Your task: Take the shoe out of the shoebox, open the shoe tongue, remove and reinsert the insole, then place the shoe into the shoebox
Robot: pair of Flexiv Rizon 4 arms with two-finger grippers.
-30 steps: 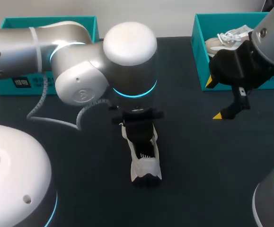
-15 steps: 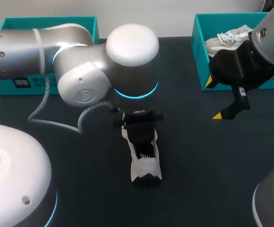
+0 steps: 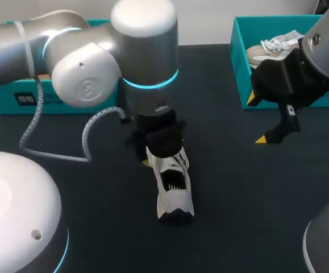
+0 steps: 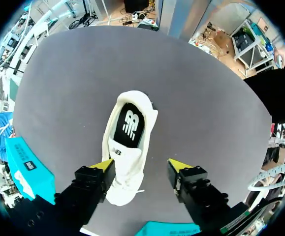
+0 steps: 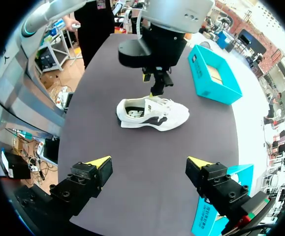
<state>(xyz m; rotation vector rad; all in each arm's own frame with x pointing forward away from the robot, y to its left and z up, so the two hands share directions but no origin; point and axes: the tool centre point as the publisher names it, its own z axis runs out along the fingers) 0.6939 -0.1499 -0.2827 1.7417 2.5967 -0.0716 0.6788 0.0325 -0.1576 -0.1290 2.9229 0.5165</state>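
Quick status from me, both arms. The shoe (image 3: 173,190) is out on the dark table (image 3: 238,199), roughly mid-table, sitting upright on its sole. It's white w/ dark side trim, and looking into the opening I can see the black insole (image 4: 131,125) lying inside.

My left gripper (image 4: 142,169) is right over the shoe at the end away from the heel opening. Fingers are apart, not clamped on anything. The laced part of the shoe sits btwn them, one finger (image 4: 102,168) just beside the shoe's side, the other clear of it w/ bare table in the gap. Can't tell if that near finger actually touches.

My right gripper (image 5: 148,164) hangs over bare table on my right side, well apart from the shoe, which lies ahead of it. Fingers wide apart, nothing btwn them.

The teal shoebox (image 3: 239,68) is at the far right corner of the table, just behind my right gripper in the head view, and there's a second shoe (image 3: 269,48) w/ white laces lying in it. Another teal box (image 3: 5,99) sits at the far left, partly hidden behind my left arm; from the right wrist it looks open on top.
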